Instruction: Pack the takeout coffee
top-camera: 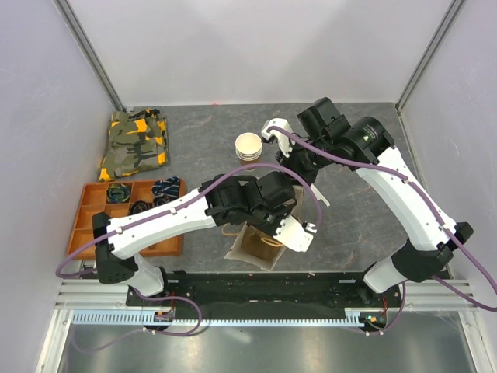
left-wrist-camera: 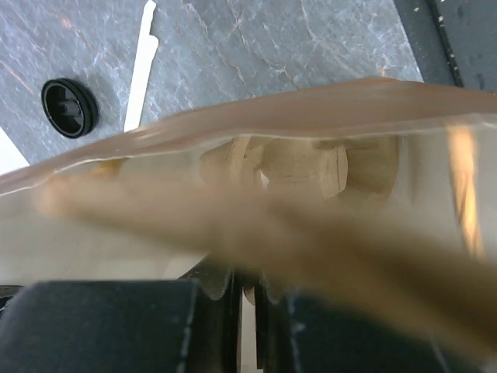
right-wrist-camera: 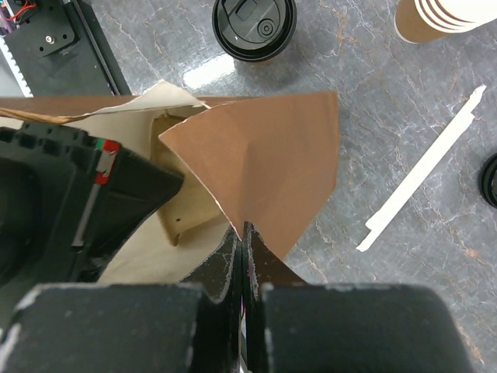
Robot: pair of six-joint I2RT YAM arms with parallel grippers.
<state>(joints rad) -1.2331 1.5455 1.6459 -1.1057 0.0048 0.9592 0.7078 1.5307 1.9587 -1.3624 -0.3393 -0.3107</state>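
Note:
The takeout coffee [right-wrist-camera: 254, 27], a brown cup under a black lid, stands on the grey table beyond the bag in the right wrist view; the arms hide it in the top view. A brown paper bag [top-camera: 260, 247] stands open near the front edge. My right gripper [right-wrist-camera: 243, 233] is shut on a corner of the bag's brown flap [right-wrist-camera: 272, 163]. My left gripper [left-wrist-camera: 245, 286] is inside the bag's open mouth, jaws nearly together with nothing between them. A tan cardboard insert [left-wrist-camera: 299, 167] sits inside the bag.
A stack of cream-rimmed cups [top-camera: 248, 146] stands behind the bag. A loose black lid [left-wrist-camera: 69, 107] and a white strip [right-wrist-camera: 423, 175] lie on the table. An orange compartment tray [top-camera: 89, 203] and a camouflage cloth [top-camera: 136, 144] are at the left.

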